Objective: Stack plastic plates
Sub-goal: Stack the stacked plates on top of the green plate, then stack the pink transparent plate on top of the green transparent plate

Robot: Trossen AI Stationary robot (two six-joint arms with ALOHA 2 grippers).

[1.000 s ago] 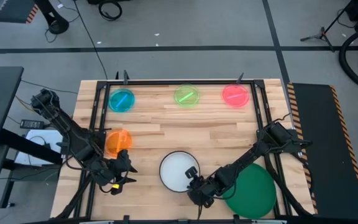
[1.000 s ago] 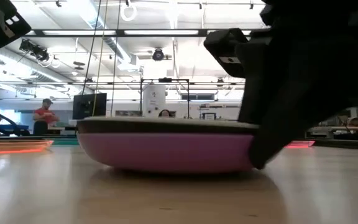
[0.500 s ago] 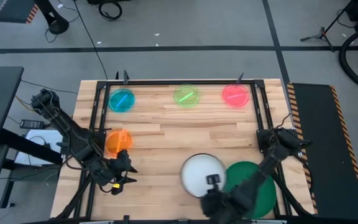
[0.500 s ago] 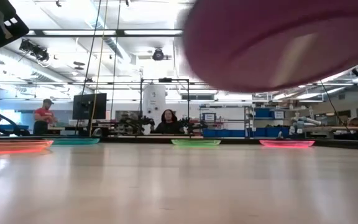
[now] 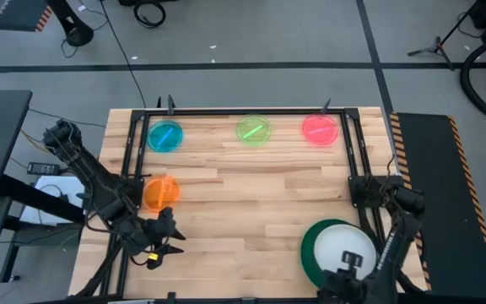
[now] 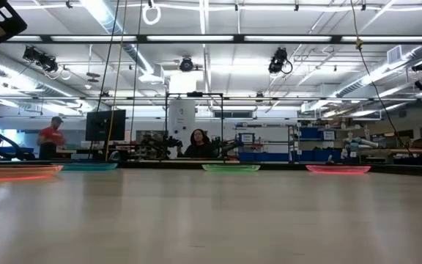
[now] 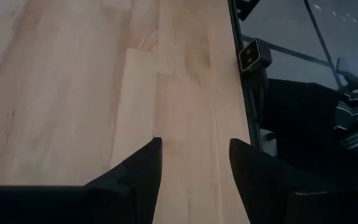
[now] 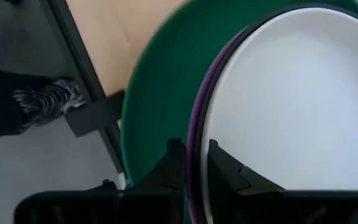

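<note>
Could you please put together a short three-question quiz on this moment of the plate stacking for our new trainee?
1. True or false: the orange plate lies on the dark green plate.
2. Multiple choice: what does the right gripper grip? A) the rim of the purple plate that carries the white plate; B) the pink plate; C) nothing.
3. Fill in: the left gripper is ____, over bare wood near the table's front left corner.

Key: 1. False; it lies alone near the left edge. 2. A; that pair is above the dark green plate. 3. open.
</note>
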